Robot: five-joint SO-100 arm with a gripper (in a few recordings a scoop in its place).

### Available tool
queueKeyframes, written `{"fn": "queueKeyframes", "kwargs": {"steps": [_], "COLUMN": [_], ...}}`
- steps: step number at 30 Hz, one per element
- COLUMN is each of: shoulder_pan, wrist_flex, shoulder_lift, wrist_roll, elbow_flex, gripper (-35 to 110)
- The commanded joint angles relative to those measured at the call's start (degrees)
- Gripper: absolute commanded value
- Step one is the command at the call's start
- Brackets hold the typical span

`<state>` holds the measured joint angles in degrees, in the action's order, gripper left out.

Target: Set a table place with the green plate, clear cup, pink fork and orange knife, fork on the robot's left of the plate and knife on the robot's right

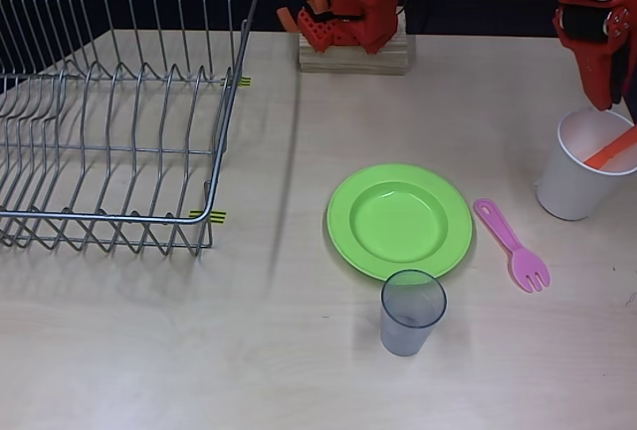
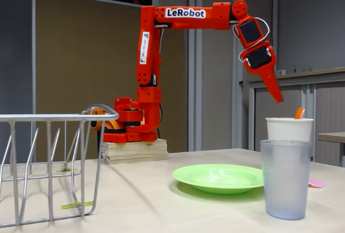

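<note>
Hovering above the opaque white cup (image 2: 289, 129), the red-orange arm's pointed gripper (image 2: 278, 96) is seen clenched and empty.
The flat orange plastic knife (image 1: 611, 148) is stood inside that cup; the pink plastic fork (image 1: 513, 245) is laid beside the round lime-green plate (image 1: 399, 221), with the translucent grey-tinted tumbler (image 1: 411, 312) placed at the plate's near rim on the pale wood-grain table (image 1: 199, 350).
</note>
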<state>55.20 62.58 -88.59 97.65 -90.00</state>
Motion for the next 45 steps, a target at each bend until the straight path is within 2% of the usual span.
{"fn": "queueKeyframes", "kwargs": {"steps": [1,6,9,11,18,24,45], "shoulder_pan": [2.20,2.90,3.43,4.22,7.29,8.61,6.68], "wrist_flex": [-2.72,-1.58,-3.43,-4.39,-6.59,-7.56,-5.36], "shoulder_lift": [-1.05,-1.32,0.09,1.67,11.51,15.38,17.67], "wrist_roll": [0.18,1.58,0.18,0.53,13.36,19.60,17.05], "elbow_flex": [2.64,2.81,4.13,5.19,12.74,15.21,12.83], "gripper": [0,1,9,18,28,30,23]}}
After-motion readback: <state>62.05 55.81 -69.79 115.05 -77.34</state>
